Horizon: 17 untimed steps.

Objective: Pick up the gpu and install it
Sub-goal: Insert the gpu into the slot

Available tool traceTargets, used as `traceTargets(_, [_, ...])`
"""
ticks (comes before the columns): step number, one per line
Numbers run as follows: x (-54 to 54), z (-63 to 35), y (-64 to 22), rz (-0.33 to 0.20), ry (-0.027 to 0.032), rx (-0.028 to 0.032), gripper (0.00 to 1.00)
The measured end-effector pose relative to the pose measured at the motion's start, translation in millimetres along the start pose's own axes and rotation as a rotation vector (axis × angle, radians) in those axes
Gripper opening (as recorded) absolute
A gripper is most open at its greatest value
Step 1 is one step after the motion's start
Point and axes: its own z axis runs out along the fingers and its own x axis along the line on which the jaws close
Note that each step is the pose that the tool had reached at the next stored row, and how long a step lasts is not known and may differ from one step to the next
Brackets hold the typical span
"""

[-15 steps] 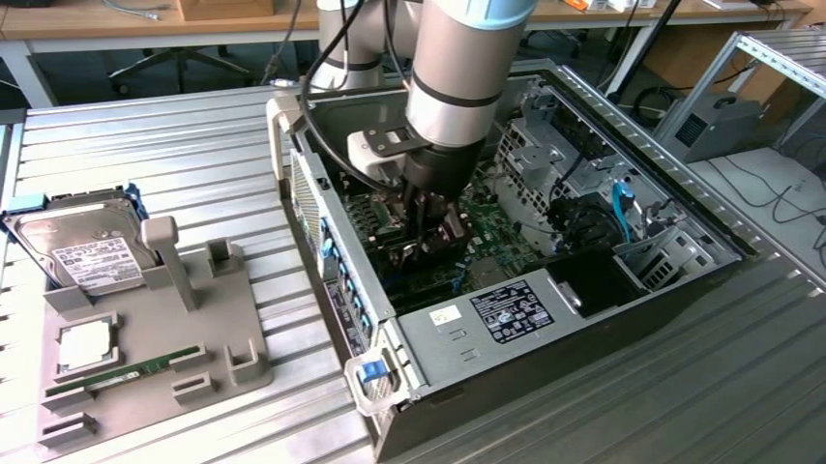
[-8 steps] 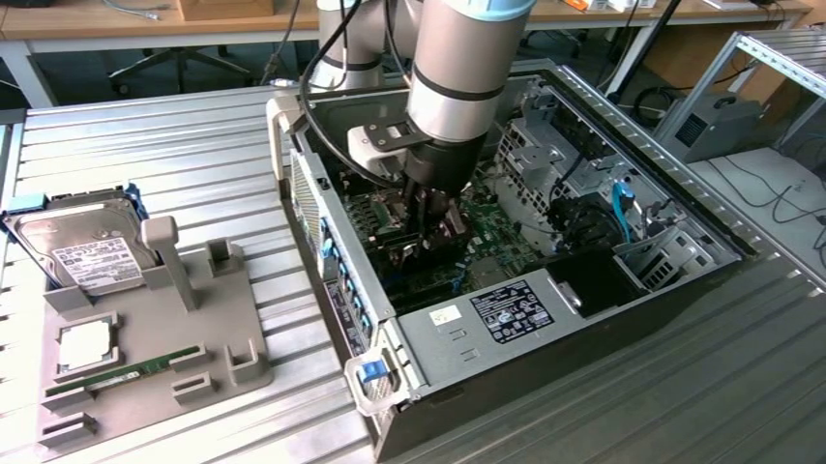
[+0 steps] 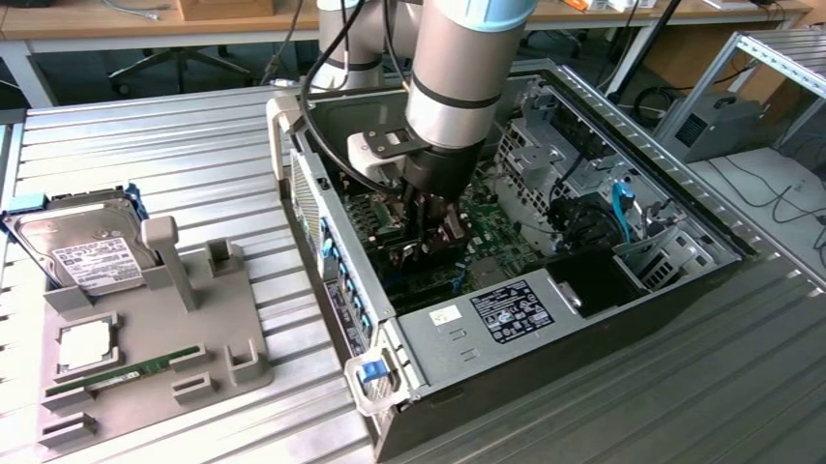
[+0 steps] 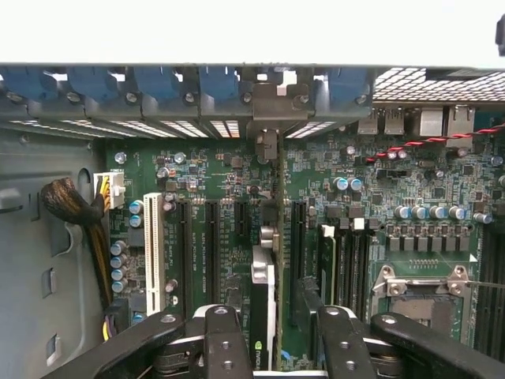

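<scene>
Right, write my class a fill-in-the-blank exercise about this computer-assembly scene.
1. The claw reaches into the computer case, whose side is ___.
2. The gpu stands on its ___ above the motherboard.
3. The memory stick on the grey holder is coloured ___.
4. The hard drive carries a ___ label.
Missing words: open; edge; green; white.

Ribbed metal table [image 3: 168, 145], wooden desks [image 3: 77, 19] behind
</scene>
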Motion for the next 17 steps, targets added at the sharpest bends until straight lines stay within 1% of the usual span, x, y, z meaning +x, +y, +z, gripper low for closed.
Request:
traceTargets(6, [0.0, 0.1, 0.0, 0.0, -0.0001, 0.0001, 0.4])
traceTargets(7, [0.0, 0.1, 0.0, 0.0, -0.0001, 0.0001, 0.38])
traceTargets(9, [0.0, 0.1, 0.0, 0.0, -0.0001, 0.0001, 0.26])
traceTargets(17, [0.0, 0.1, 0.0, 0.0, -0.0001, 0.0, 0.26])
